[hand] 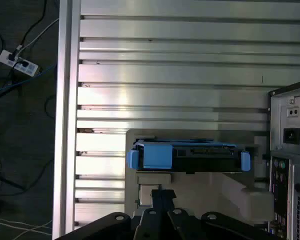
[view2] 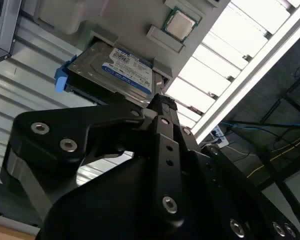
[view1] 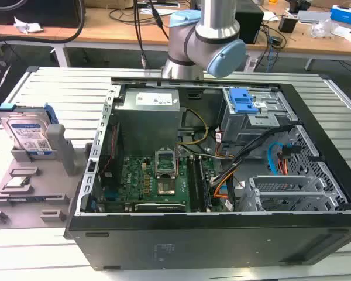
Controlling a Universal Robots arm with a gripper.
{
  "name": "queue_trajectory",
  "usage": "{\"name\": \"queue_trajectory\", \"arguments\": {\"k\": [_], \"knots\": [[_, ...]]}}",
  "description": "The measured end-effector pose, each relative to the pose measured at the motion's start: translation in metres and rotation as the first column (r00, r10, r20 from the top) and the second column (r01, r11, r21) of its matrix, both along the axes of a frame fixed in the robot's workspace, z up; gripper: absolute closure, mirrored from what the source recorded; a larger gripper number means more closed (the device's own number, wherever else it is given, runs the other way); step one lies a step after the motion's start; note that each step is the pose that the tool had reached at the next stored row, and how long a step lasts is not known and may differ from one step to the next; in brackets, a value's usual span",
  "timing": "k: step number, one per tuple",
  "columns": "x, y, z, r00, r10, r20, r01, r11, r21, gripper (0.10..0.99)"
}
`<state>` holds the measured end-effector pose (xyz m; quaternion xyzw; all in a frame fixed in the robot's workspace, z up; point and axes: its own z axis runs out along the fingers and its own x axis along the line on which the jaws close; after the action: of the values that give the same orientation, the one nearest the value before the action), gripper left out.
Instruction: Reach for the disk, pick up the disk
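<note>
The disk (view1: 28,136) is recorded untouched, upright in the grey holder (view1: 32,182) at the exterior view's left; the pincer (view2: 160,101), pressed together and empty, is seen apart from it, so the reach is judged unfinished.

We see free room above disk (view1: 28,133); holder post (view1: 57,146), computer case (view1: 164,246) hem it on exterior view's right.

One disk (view1: 27,132). One processor chip (view1: 17,182). One grey holder (view1: 57,153). One open computer case (view1: 210,243); inside: one power supply (view1: 147,117), one blue latch (view1: 243,100). One robot arm (view1: 206,47). One slatted worktop (view1: 64,79). One power strip (hand: 12,59).
</note>
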<state>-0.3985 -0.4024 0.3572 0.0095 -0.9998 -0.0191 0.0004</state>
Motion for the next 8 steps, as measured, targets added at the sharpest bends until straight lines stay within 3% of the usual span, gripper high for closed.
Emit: {"name": "queue_trajectory", "arguments": {"k": [3,4,5,6,8], "knots": [[0.0,0.0,0.0,1.0,0.0,-0.0001,0.0,1.0,0.0,0.973],[0.0,0.0,0.0,1.0,0.0,0.0,0.0,1.0,0.0,0.918],[0.0,0.0,0.0,1.0,0.0,0.0,0.0,1.0,0.0,0.788],[0.0,0.0,0.0,1.0,0.0,0.0,0.0,1.0,0.0,0.725],[0.0,0.0,0.0,1.0,0.0,0.0,0.0,1.0,0.0,0.714]]}}
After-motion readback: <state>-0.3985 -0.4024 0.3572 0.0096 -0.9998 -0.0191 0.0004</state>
